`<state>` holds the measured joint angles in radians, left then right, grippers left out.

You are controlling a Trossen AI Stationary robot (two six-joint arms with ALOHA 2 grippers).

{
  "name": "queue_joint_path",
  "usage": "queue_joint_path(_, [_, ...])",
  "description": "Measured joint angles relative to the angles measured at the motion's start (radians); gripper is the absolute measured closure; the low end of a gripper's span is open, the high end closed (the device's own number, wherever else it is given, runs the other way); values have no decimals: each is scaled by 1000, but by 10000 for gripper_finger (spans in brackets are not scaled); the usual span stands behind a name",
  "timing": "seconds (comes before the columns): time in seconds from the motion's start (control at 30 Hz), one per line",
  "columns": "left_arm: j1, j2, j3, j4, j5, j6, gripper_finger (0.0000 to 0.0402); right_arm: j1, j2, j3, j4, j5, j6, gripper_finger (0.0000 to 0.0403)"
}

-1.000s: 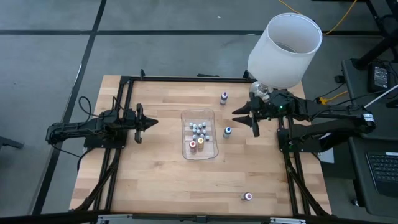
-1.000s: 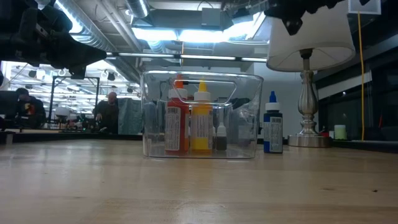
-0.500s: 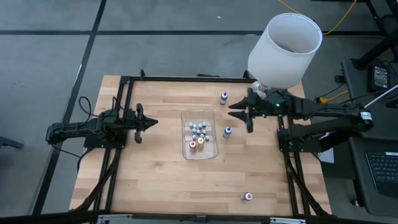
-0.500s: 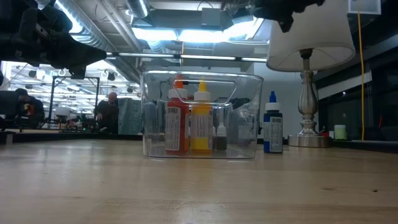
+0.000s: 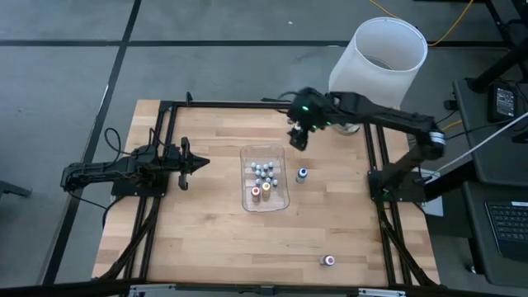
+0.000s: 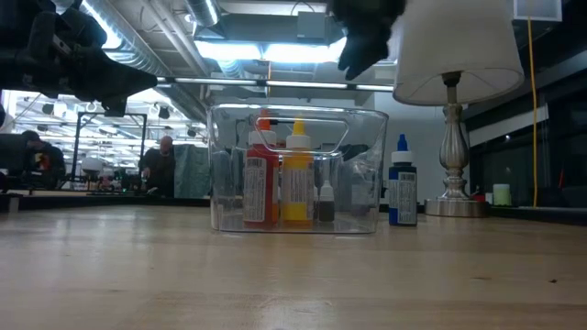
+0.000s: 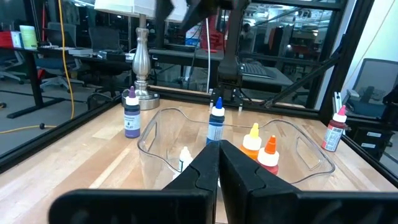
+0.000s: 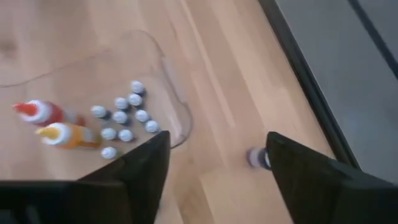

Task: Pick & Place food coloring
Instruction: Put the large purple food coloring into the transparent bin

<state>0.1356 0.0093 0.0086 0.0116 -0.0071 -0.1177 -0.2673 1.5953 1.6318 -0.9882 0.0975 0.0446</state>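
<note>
Pale wooden table (image 5: 206, 239) sits in the overhead view, with a clear rectangular plastic tray (image 5: 266, 202) at its centre. Tiny whitish-capped food coloring bottles (image 5: 264, 171), plus a red one (image 5: 255, 192) and an orange one (image 5: 266, 188), stand inside it. A blue bottle (image 5: 302, 174) stands just beside the tray at 3 o'clock; a red-capped bottle (image 5: 329, 261) stands well apart toward 5. The right gripper (image 5: 299, 137) hangs at 1 o'clock, fingers spread wide over a purple bottle (image 8: 257, 157). The left gripper (image 5: 200, 163) waits at 9 o'clock, fingers pressed together, holding nothing.
</note>
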Motion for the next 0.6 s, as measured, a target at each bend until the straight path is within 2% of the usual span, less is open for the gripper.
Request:
queue_joint_path(0.1, [0, 0, 0, 0, 0, 0, 391, -19, 120, 128, -98, 18, 0, 108])
queue_joint_path(0.27, [0, 0, 0, 0, 0, 0, 394, -27, 290, 300, -270, 185, 45, 101])
queue_joint_path(0.33, [0, 0, 0, 0, 0, 0, 395, -35, 346, 349, -342, 217, 54, 106])
queue_joint_path(0.47, [0, 0, 0, 0, 0, 0, 393, -55, 424, 377, -420, 222, 51, 113])
queue_joint_path(0.6, [0, 0, 0, 0, 0, 0, 391, -80, 464, 345, -438, 223, 36, 115])
